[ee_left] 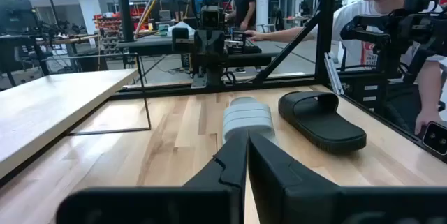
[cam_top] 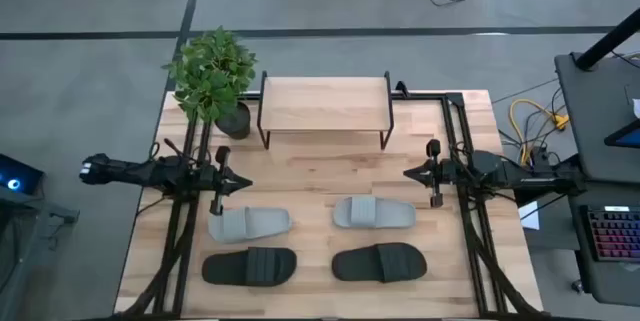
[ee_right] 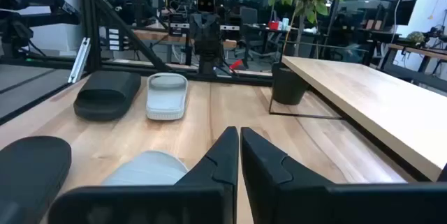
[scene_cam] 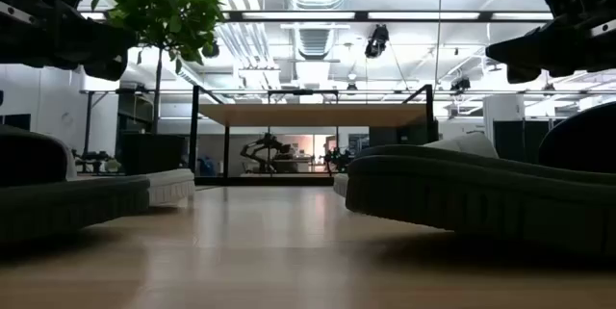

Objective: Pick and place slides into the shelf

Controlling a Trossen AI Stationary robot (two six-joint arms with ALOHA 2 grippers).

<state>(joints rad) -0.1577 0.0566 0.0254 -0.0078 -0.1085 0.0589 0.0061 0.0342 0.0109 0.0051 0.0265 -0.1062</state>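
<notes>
no slide is taken yet: both tools, left tool (cam_top: 222, 183) and right tool (cam_top: 430, 173), hover closed and empty, four slides (cam_top: 250, 224) just below them, the shelf (cam_top: 324, 103) beyond; next, one tool must open and descend.

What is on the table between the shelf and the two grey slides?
Nothing. In the high view, only bare wooden tabletop lies between the shelf and the two grey slides.

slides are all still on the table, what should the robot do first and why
Probably open the left gripper and lower it onto the nearest light grey slide. Both grippers are shut and empty, the right gripper likewise, and the shelf holds nothing yet.
</notes>
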